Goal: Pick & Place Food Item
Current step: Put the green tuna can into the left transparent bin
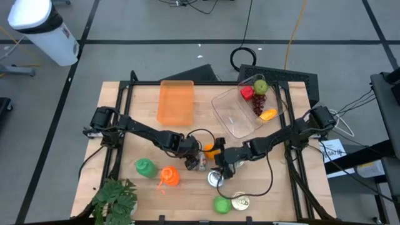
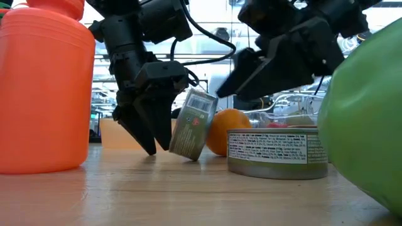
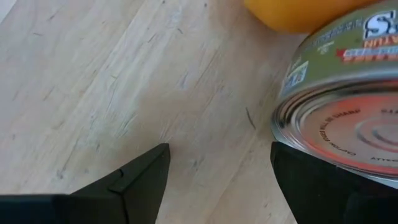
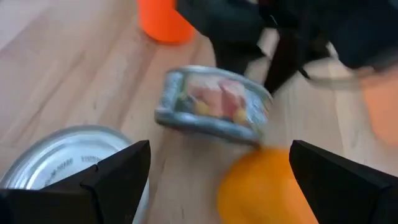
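Lining up a pick, I have the left gripper (image 2: 151,135) at counter centre, jaws spread, one finger against a tilted tin (image 2: 191,125) but gripping nothing. The right gripper (image 1: 223,170), jaws spread and empty, hovers at its three o'clock. Next I'd straddle the tin squarely. An orange (image 2: 227,130) touching it and a flat can (image 2: 276,152) crowd the approach.

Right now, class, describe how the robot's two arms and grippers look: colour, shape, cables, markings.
Both arms are black, built of slim jointed links. The left gripper ends in two flat, tapering black fingers with angular tips. The right gripper has the same blocky black wedge shape. Thin black cables loop beside the wrists. No markings are legible on either arm.
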